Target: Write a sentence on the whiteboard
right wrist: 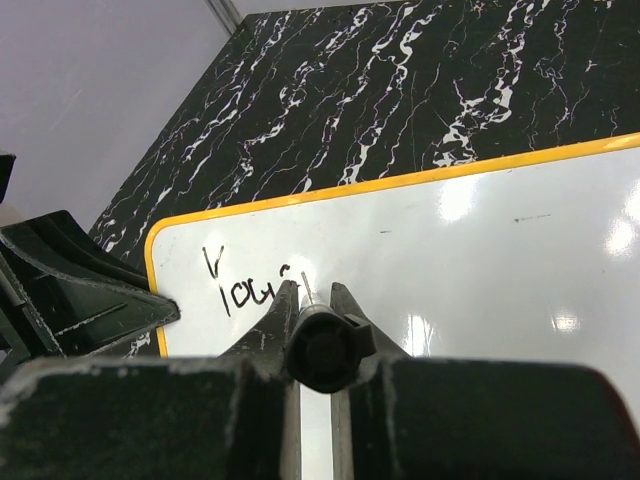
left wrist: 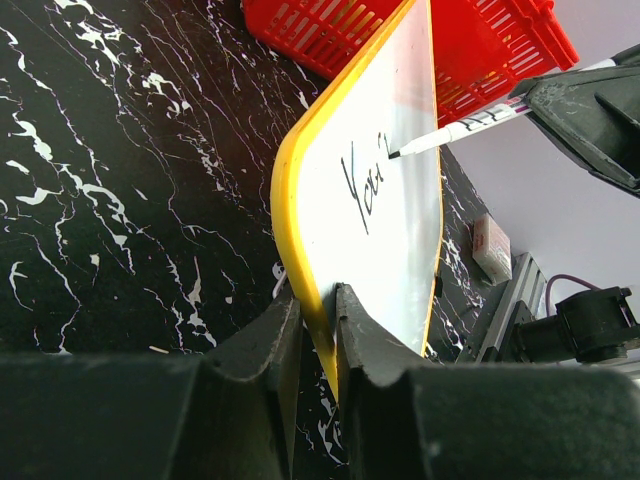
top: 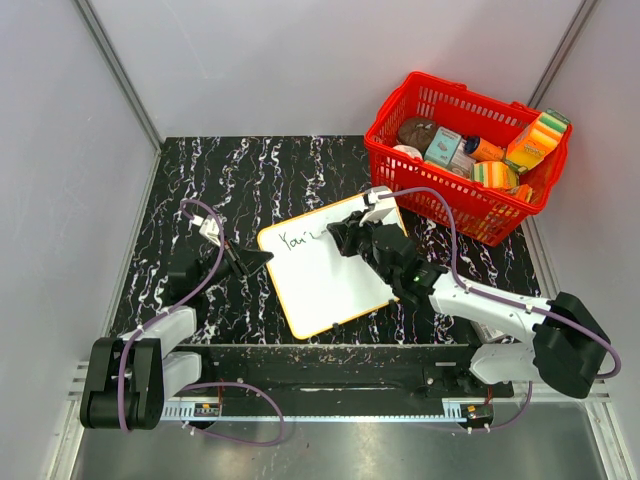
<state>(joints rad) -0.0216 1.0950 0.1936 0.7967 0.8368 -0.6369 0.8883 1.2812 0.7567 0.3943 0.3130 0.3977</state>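
Pinches the whiteboard (top: 330, 275) at its left edge with the left end effector (top: 262, 258), fingers (left wrist: 275, 345) closed over the yellow rim. Grips a marker (left wrist: 470, 127) in the right end effector (top: 335, 233), clamped shut on the barrel, with the tip at the white surface just after the black letters "You". Board held tilted above the black marbled table (top: 250, 180), between the two arms, far right corner just beside the red basket (top: 440, 205) of packets and sponges.
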